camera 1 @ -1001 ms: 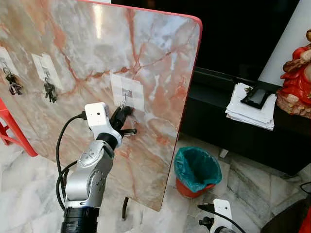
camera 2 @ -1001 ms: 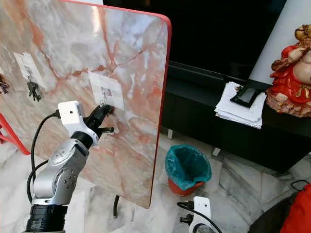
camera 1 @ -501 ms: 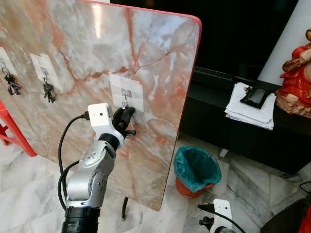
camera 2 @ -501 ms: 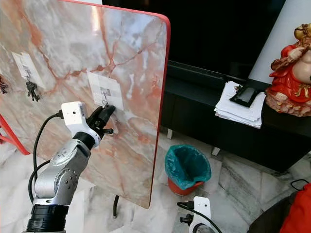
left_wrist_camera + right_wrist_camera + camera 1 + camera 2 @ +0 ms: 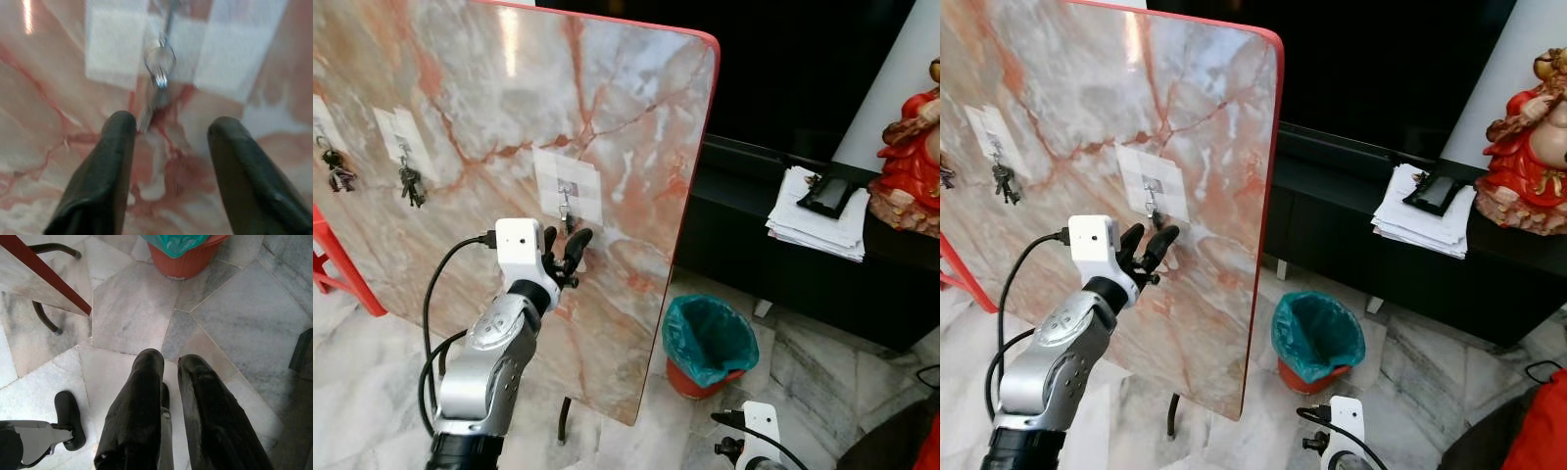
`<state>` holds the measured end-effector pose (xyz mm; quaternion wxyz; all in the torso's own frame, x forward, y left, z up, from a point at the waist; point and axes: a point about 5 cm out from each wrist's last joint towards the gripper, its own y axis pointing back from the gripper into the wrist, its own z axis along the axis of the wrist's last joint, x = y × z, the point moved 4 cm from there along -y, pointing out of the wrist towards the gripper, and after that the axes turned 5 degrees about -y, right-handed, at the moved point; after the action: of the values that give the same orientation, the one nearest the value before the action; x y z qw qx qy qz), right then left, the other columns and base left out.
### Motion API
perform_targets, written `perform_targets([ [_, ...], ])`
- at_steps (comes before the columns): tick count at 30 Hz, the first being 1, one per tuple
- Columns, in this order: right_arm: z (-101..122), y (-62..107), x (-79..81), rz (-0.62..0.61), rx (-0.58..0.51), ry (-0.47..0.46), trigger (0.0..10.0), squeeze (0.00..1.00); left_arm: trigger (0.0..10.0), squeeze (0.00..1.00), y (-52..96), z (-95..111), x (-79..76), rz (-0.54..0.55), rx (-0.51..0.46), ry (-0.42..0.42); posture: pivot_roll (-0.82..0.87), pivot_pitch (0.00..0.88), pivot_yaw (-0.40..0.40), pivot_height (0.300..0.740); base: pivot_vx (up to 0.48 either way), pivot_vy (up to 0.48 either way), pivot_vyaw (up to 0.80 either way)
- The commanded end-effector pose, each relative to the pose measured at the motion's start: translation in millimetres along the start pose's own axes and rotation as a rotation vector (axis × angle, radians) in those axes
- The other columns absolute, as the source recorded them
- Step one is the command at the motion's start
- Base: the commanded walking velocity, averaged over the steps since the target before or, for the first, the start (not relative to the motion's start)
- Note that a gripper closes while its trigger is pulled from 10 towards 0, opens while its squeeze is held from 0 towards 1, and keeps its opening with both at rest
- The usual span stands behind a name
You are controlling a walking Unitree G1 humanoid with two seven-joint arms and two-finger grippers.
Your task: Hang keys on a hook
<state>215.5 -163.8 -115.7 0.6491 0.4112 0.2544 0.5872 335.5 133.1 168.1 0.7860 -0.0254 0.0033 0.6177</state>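
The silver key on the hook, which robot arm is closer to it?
Left. The left gripper is open just below the silver key on the marble board. The right gripper hangs low over the floor, far away.

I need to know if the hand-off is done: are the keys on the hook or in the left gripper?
On the hook. The keys hang by their ring; the left gripper is open below them.

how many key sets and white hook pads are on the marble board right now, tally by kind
Key sets hanging on the pink marble board: 3 (dark bunch at far left, dark bunch, silver key)
White square hook pads: 3 ()
Total: 6
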Motion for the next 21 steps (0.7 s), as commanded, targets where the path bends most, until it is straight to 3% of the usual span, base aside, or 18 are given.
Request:
perform_targets([
  [1,-0.1,0.2,-1.8,-0.005,0.002,0.000,10.0,0.00,10.0,1.00,5.6,0.1,-0.7,-0.009,0.006,-0.025,-0.03,0.000,-0.088,0.740,0.000,0.000,0.00],
  [4,-0.3,0.2,-1.8,-0.005,0.002,-0.001,10.0,0.00,10.0,0.93,13.7,-5.3,1.1,-0.009,0.020,-0.027,-0.03,0.000,-0.086,0.740,0.000,0.000,0.00],
  [5,-0.2,0.2,-1.8,-0.005,0.003,0.000,10.0,0.00,10.0,0.00,16.5,-8.5,0.9,-0.018,0.030,-0.043,-0.03,0.000,-0.086,0.740,0.000,0.000,0.00],
  [8,0.2,0.1,-1.9,-0.004,0.003,0.002,10.0,0.00,10.0,0.00,28.1,-29.2,2.0,-0.074,0.100,-0.142,-0.03,0.000,-0.089,0.740,0.000,0.000,0.00],
  [9,0.4,0.1,-2.0,-0.004,0.003,0.004,10.0,0.00,10.0,0.00,35.5,-48.2,12.8,-0.047,0.159,-0.133,-0.02,0.000,-0.089,0.740,0.000,0.000,0.00],
  [12,0.6,0.1,-2.0,-0.003,0.003,0.005,10.0,0.00,10.0,0.00,42.5,-66.2,21.9,-0.024,0.214,-0.147,-0.03,0.000,-0.087,0.740,0.000,0.000,0.00],
  [13,0.7,0.1,-2.1,-0.004,0.002,0.004,10.0,0.00,10.0,0.00,51.2,-91.2,29.1,0.004,0.288,-0.143,-0.03,0.000,-0.086,0.740,0.000,0.000,0.00],
  [16,0.9,0.1,-2.0,-0.005,0.001,0.003,10.0,0.00,10.0,0.00,61.4,-120.5,33.9,0.020,0.371,-0.140,-0.02,0.000,-0.089,0.740,0.000,0.000,0.00],
  [19,0.4,0.0,-1.3,-0.005,0.004,0.012,10.0,0.00,10.0,0.00,80.3,-172.9,48.6,0.091,0.541,-0.118,-0.03,0.000,-0.084,0.740,0.000,0.000,0.00],
  [21,0.2,0.0,-1.2,-0.005,0.004,0.011,10.0,0.00,10.0,0.00,89.1,-190.2,55.1,0.131,0.600,-0.109,-0.03,0.000,-0.082,0.740,0.000,0.000,0.00],
])
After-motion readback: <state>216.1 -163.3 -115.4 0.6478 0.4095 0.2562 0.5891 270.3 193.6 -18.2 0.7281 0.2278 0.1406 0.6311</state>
